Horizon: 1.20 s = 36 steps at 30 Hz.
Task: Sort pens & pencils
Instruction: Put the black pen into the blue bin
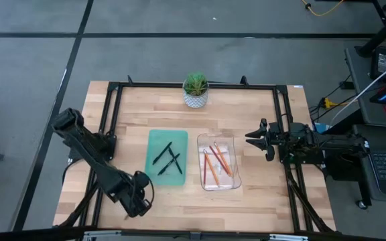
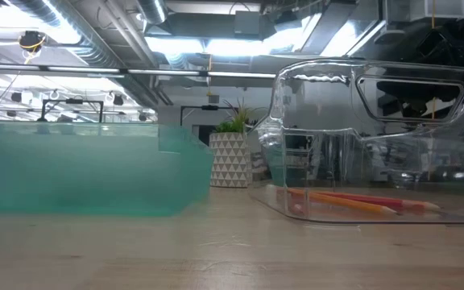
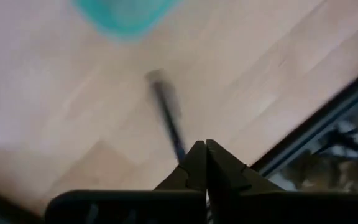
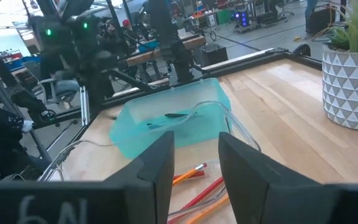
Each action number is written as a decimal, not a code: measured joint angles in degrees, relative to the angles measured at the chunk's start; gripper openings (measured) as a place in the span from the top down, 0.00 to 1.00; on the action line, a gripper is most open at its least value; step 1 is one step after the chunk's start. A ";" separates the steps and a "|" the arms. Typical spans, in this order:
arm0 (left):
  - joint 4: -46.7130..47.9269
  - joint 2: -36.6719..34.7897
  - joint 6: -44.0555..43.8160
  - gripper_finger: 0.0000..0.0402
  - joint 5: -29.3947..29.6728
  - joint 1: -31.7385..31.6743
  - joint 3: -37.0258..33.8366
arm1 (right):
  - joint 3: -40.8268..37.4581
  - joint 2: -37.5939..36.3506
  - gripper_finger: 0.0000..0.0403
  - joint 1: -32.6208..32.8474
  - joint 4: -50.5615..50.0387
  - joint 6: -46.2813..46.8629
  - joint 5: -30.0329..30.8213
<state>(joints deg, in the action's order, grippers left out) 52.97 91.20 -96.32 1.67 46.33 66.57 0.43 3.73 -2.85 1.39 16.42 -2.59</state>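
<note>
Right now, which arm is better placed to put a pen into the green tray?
Left. Its gripper is shut above a pen beside the green tray; the right gripper is open and empty, farther off.

Pale planked wood table [image 1: 260,120], glossy clear plastic bin [image 1: 230,182], frosted teal plastic tray [image 1: 154,175], black metal frame [image 1: 281,114].

Black pens [image 1: 168,158] in teal tray [image 1: 154,177]; orange-red pencils [image 1: 217,161] in clear tray [image 1: 234,179]; white triangle-patterned pot [image 1: 195,99].
</note>
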 joint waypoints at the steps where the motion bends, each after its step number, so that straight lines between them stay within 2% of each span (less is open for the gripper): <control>1: -0.02 -1.14 0.92 0.99 1.72 -0.46 0.00 | 0.00 0.00 0.69 0.02 0.00 -0.06 0.00; 5: -0.02 -4.80 5.46 0.99 9.18 -2.79 0.04 | 0.00 0.00 0.69 0.01 0.02 -0.09 0.00; 7: 0.01 -6.29 7.10 0.99 10.23 -4.40 0.04 | 0.00 0.00 0.69 0.02 0.02 -0.09 -0.01; 12: 0.65 -7.69 8.48 0.99 8.12 -6.80 0.13 | 0.00 0.00 0.69 0.01 0.00 0.00 0.00; 17: 1.49 -7.52 7.31 1.00 6.32 -4.66 0.13 | 0.00 0.00 0.69 0.02 0.02 0.01 -0.02; 29: 2.94 -7.50 -10.96 1.00 5.80 4.12 0.13 | 0.00 0.00 0.69 0.01 0.02 0.81 -0.02; 36: 2.86 -3.47 -22.65 0.99 4.28 7.48 0.15 | 0.00 0.00 0.69 0.02 0.02 0.86 -0.03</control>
<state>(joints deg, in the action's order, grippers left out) 55.83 87.73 -118.97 5.95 53.81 66.72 0.43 3.73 -2.83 1.41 17.28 -2.62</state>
